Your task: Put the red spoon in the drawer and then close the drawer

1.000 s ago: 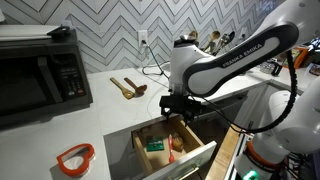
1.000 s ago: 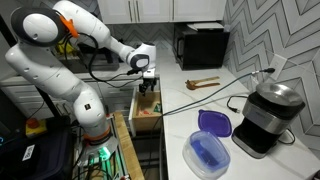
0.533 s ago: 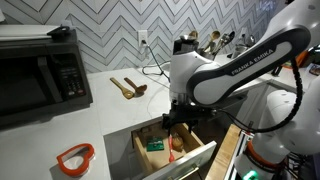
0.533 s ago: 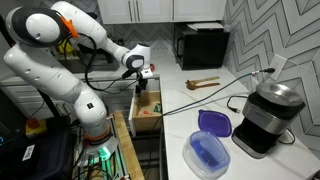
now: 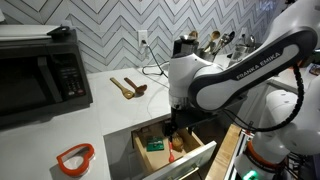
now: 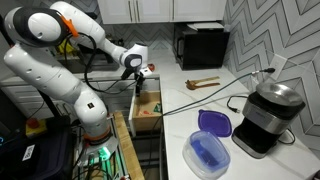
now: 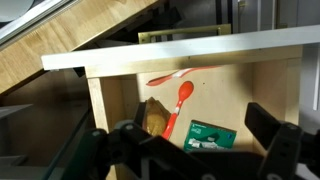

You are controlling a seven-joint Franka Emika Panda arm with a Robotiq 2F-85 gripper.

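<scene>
The drawer (image 5: pixel 197 158) stands pulled out under the white counter, also in the other exterior view (image 6: pixel 134 112). In the wrist view its light wooden floor (image 7: pixel 250 90) holds the red spoon (image 7: pixel 178 104), lying flat beside a brown crumpled thing (image 7: pixel 153 118) and a green box (image 7: pixel 210 135). A bit of the spoon shows orange in an exterior view (image 5: pixel 170 155). My gripper (image 7: pixel 195 150) is open and empty, hanging above the drawer with a finger on each side of the spoon's lower end. It shows in both exterior views (image 5: pixel 178 122) (image 6: pixel 141 80).
On the counter are a red heart-shaped ring (image 5: pixel 75 157), two wooden spoons (image 5: pixel 128 87), a black microwave (image 5: pixel 40 70), a coffee maker (image 6: pixel 265 112) and a blue-lidded container (image 6: pixel 212 150). A cable (image 6: pixel 190 100) runs across the counter.
My gripper has shifted a little along the open drawer, still over the drawer's inside. The spoon and the drawer have not moved.
</scene>
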